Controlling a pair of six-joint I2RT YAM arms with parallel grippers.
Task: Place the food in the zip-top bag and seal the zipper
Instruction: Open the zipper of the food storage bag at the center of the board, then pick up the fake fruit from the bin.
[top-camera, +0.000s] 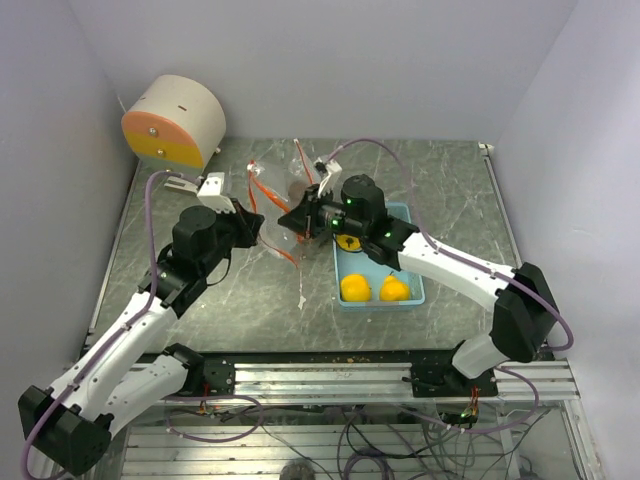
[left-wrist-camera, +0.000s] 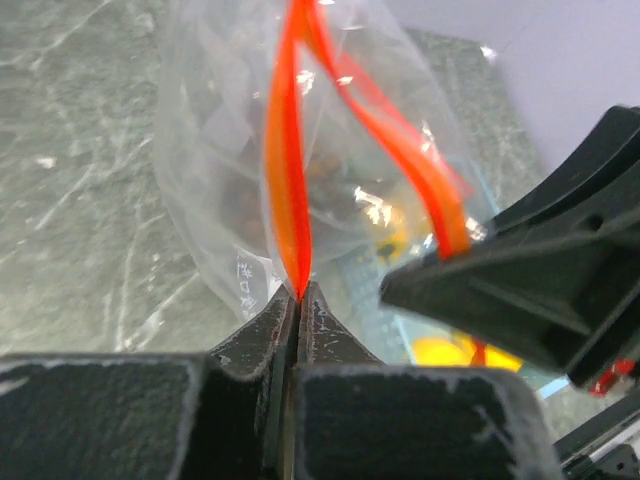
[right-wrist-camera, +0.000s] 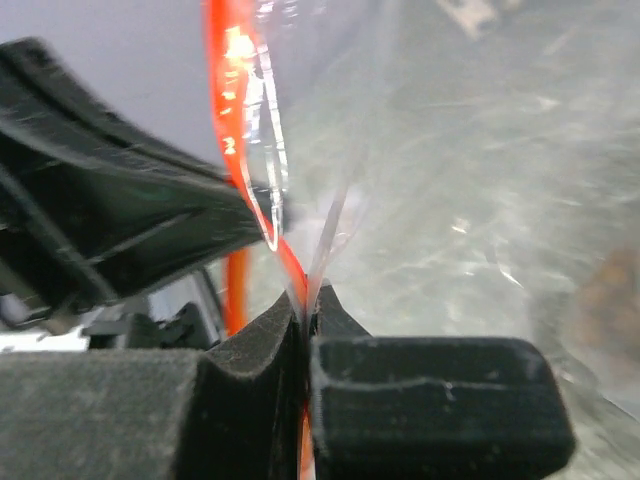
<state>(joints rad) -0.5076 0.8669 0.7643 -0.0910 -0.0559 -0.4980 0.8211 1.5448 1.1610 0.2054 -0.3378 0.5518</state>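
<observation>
A clear zip-top bag (top-camera: 285, 215) with an orange zipper strip (left-wrist-camera: 285, 190) is held up between both arms at mid table. My left gripper (top-camera: 262, 232) is shut on the zipper strip, seen pinched between the jaws in the left wrist view (left-wrist-camera: 300, 292). My right gripper (top-camera: 296, 218) is shut on the bag's rim and zipper (right-wrist-camera: 308, 290). Brown lumps (left-wrist-camera: 320, 170) show dimly inside the bag. Two yellow-orange round fruits (top-camera: 354, 288) (top-camera: 394, 289) lie in the light blue tray (top-camera: 413, 222). The dark red apple is not visible.
A round cream and orange drum-shaped object (top-camera: 173, 122) stands at the back left. The tray sits right of the bag, under the right arm. A metal rail (top-camera: 330, 368) runs along the near edge. Walls close in both sides.
</observation>
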